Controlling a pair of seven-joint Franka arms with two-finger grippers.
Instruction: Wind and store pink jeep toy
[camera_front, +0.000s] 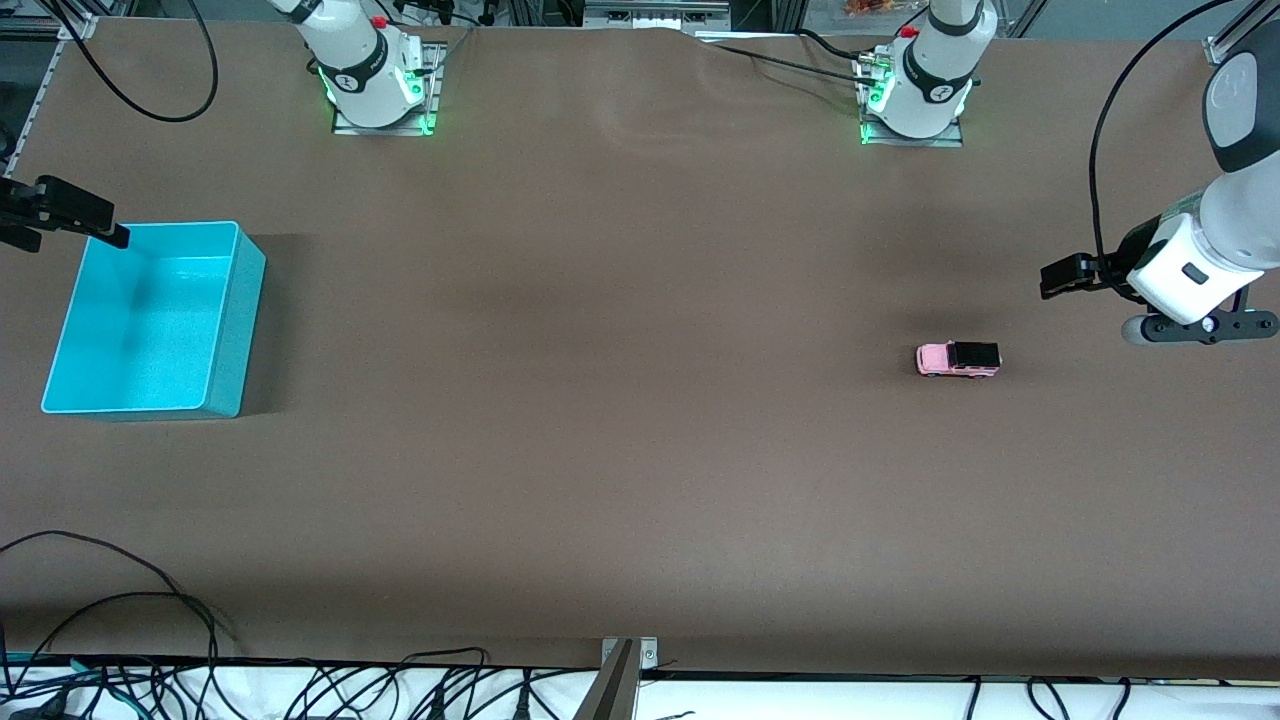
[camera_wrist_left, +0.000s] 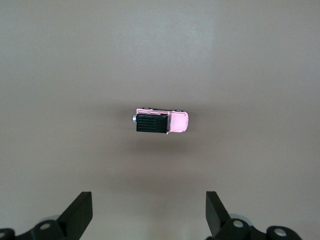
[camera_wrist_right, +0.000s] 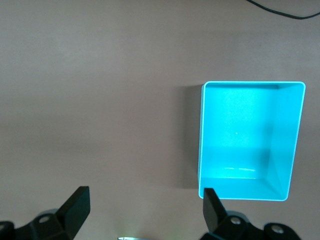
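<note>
A matte brown tabletop is filling nearly the whole front view. Black cables are trailing along its edge nearest the front camera, over a white strip, and soft shadows are lying across its surface.

- You have a brown table carrying everything.
- At about nine o'clock on it, toward the right arm's end, sits a turquoise bin, open side up.
- At about three o'clock, the pink jeep toy rests on its wheels, well apart from the bin.
</note>
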